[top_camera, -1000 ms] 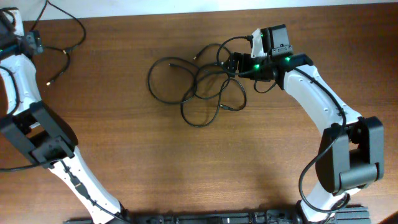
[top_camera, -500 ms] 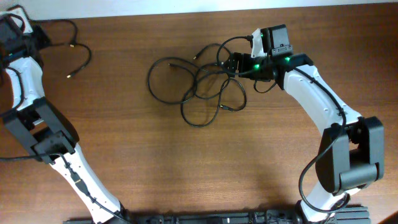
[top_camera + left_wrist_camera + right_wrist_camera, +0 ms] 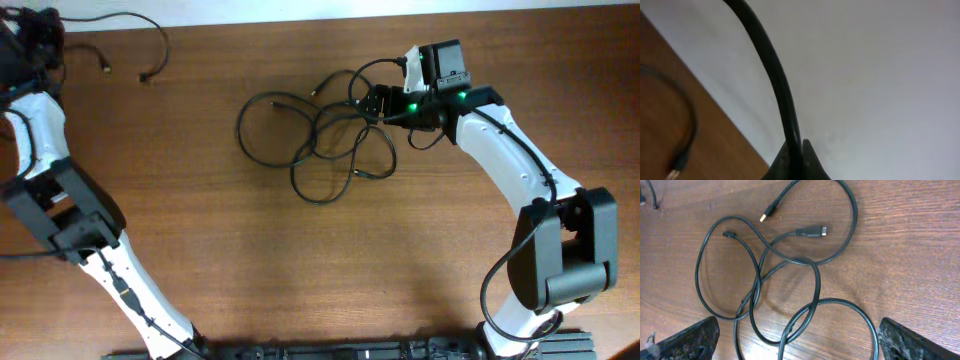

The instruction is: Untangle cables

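A tangle of thin black cables (image 3: 318,130) lies in overlapping loops at the middle of the table. My right gripper (image 3: 372,100) hovers open over the tangle's right side. In the right wrist view its fingertips (image 3: 685,340) flank a loop (image 3: 800,260), touching nothing. Three plug ends (image 3: 812,231) lie beyond. My left gripper (image 3: 48,28) sits at the far left corner, shut on a separate black cable (image 3: 775,75). That cable trails right, ending in a loose plug (image 3: 147,76).
The table's far edge (image 3: 300,18) runs just behind both arms, with a pale surface (image 3: 880,75) beyond it. A second loose cable end (image 3: 105,70) lies near the left arm. Bare wood (image 3: 320,260) fills the near half of the table.
My left gripper has moved toward the far edge with its cable, and the cable's loose ends have slid up and to the right. The right arm and the tangle have not moved.
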`<act>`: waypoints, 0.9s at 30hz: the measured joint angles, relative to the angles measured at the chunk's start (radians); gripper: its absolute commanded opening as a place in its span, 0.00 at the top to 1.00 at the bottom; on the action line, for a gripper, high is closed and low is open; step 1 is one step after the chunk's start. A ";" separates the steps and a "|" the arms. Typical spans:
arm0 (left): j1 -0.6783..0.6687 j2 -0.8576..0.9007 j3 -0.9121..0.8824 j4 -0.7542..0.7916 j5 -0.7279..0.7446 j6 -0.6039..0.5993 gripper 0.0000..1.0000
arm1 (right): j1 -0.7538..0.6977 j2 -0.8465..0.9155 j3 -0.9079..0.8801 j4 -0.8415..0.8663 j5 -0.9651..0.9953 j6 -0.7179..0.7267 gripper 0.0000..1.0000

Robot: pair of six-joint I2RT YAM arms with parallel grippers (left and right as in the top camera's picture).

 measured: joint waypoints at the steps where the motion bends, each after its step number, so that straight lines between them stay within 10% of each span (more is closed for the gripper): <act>1: 0.001 0.037 0.000 0.036 0.014 -0.009 1.00 | 0.000 0.000 0.000 0.000 0.000 -0.001 0.01; 4: 0.005 0.072 -0.002 0.140 0.026 -0.067 0.86 | 0.000 0.000 0.000 0.000 0.000 0.000 0.01; 9: 0.040 0.087 0.001 -0.337 -0.138 0.241 0.02 | 0.000 0.000 0.000 -0.002 0.000 0.000 0.01; 18: 0.038 -0.032 0.003 -0.520 -0.137 0.425 0.01 | 0.000 0.000 0.000 -0.002 0.000 0.000 0.01; 23: -0.065 -0.032 -0.033 -0.666 -0.596 0.435 0.01 | 0.000 0.000 0.000 -0.003 0.000 0.000 0.01; 27: -0.017 -0.001 -0.043 -0.632 -0.661 0.436 0.06 | 0.000 0.000 0.000 -0.002 0.000 0.000 0.01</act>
